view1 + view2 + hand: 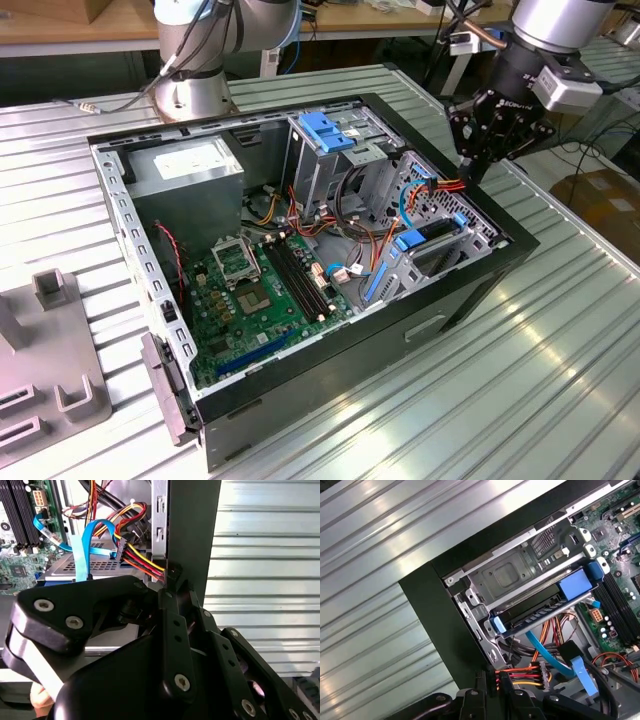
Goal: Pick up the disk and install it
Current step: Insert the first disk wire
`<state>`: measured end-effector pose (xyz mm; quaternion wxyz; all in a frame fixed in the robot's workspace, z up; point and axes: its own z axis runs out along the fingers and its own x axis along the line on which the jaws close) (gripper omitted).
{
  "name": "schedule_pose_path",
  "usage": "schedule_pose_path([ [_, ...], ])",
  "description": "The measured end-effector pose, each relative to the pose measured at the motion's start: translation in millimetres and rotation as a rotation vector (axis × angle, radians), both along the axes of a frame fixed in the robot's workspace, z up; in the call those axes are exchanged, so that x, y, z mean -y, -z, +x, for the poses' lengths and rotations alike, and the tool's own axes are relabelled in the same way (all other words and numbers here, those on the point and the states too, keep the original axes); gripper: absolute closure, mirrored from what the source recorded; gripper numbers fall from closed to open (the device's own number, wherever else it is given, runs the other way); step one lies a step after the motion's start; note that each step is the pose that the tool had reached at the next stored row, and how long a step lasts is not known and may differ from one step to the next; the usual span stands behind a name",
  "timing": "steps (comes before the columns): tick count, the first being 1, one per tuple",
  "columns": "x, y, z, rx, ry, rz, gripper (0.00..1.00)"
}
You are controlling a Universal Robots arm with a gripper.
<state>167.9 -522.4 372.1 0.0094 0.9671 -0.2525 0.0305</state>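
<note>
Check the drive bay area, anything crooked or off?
The disk looks seated in its bay, its blue frame level with the cage. The gripper hangs beside the red-and-yellow power cable there. Nothing stands out.

We see case (400,335) on table (540,380); board (255,290) inside, exterior view's left; disk (440,236) in bay, right end; gripper (472,170) above that edge.

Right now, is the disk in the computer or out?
In. The disk lies in the metal bay at a corner of the computer case, blue frame showing.
</note>
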Motion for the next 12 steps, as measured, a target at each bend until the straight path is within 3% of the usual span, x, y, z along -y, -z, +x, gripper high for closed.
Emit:
schedule_pose_path([
  [6,0.0,3.5,-2.0,0.0086,-0.027,-0.0004,0.75],
  [12,0.0,5.6,-2.1,0.0134,-0.031,-0.0005,0.75],
])
